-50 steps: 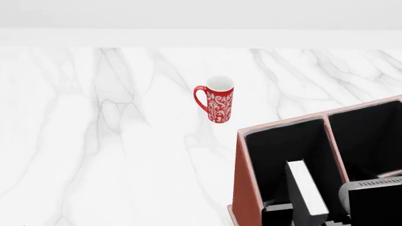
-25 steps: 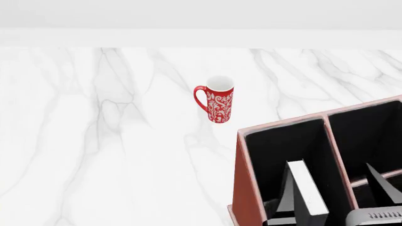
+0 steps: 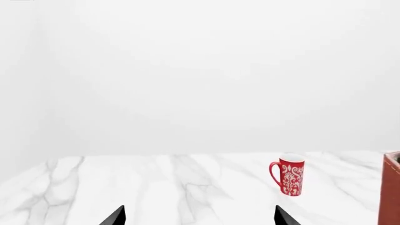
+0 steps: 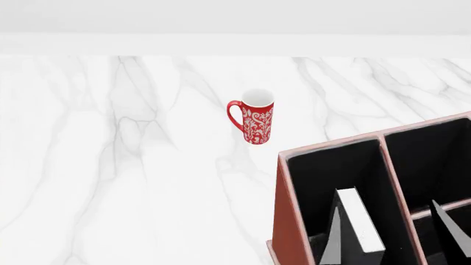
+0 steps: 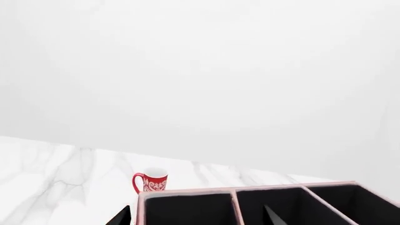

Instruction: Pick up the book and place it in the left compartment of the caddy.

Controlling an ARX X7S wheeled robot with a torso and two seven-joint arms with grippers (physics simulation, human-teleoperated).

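The reddish-brown caddy (image 4: 288,221) stands at the lower right of the head view. The black book (image 4: 362,223) stands in its left compartment (image 4: 324,171), white page edges up. My right gripper (image 4: 386,197) is open and empty over the caddy. One finger (image 4: 332,234) is beside the book and the other (image 4: 446,226) is over a smaller section. In the right wrist view the gripper (image 5: 196,218) straddles the caddy's (image 5: 187,193) left compartment; the book is hidden there. My left gripper (image 3: 200,219) is open and empty above the table.
A red patterned mug (image 4: 255,118) stands upright on the white marble table (image 4: 110,165), behind and left of the caddy. It also shows in the left wrist view (image 3: 289,175) and the right wrist view (image 5: 151,181). The caddy's edge (image 3: 391,187) shows in the left wrist view.
My right gripper has opened and drawn back toward the view's bottom edge; its body has left the head view. The book stays standing in the left compartment. The left arm has not moved.
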